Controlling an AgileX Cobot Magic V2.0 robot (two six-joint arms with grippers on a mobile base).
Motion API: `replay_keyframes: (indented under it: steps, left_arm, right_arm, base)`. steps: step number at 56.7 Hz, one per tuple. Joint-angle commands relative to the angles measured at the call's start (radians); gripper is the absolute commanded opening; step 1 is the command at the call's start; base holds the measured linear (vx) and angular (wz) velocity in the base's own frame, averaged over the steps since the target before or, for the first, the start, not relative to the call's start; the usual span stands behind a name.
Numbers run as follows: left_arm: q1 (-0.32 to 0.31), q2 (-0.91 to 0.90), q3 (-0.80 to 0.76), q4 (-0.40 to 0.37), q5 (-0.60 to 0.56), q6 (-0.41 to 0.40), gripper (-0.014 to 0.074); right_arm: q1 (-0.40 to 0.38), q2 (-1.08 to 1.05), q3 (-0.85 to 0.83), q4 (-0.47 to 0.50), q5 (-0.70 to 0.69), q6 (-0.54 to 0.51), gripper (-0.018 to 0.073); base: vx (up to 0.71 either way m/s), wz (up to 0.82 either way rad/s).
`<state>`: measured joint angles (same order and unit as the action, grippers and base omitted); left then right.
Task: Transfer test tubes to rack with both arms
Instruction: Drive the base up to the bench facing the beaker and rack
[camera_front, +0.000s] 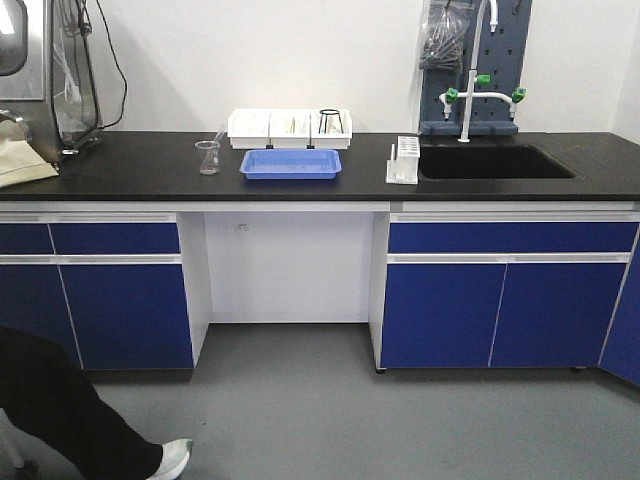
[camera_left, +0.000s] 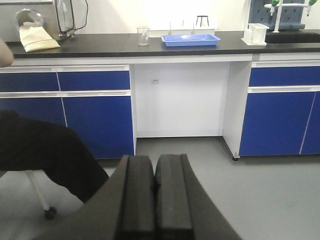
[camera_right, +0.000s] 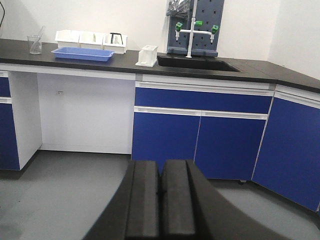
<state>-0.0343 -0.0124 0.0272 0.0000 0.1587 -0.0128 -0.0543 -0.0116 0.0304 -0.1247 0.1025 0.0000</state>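
The white rack stands on the black bench top beside the sink; it also shows in the left wrist view and the right wrist view. A slender clear test tube leans out of the glass beaker, seen too in the right wrist view. Other tubes are too small to make out. Neither arm shows in the front view. My left gripper and right gripper are both shut and empty, held up and pointing level, far from the bench.
A blue tray lies in front of three white bins. The sink and white faucet are right of the rack. Blue cabinets flank a knee gap. A person's black-clad leg is at the lower left.
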Motion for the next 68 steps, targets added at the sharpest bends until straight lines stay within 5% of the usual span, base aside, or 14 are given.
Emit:
replay_keyframes:
  steps: [1,68]
  left_arm:
    - [-0.005,-0.013,-0.025,0.000,-0.082,-0.004,-0.0004]
    - [-0.005,-0.013,-0.025,0.000,-0.082,-0.004,-0.0004]
  right_arm:
    - [-0.006,-0.010,0.014,-0.001,-0.081,-0.011,-0.0008]
    - [-0.006,-0.010,0.014,-0.001,-0.081,-0.011,-0.0008]
  base:
    - [0.00,0.00]
    - [0.02,0.00]
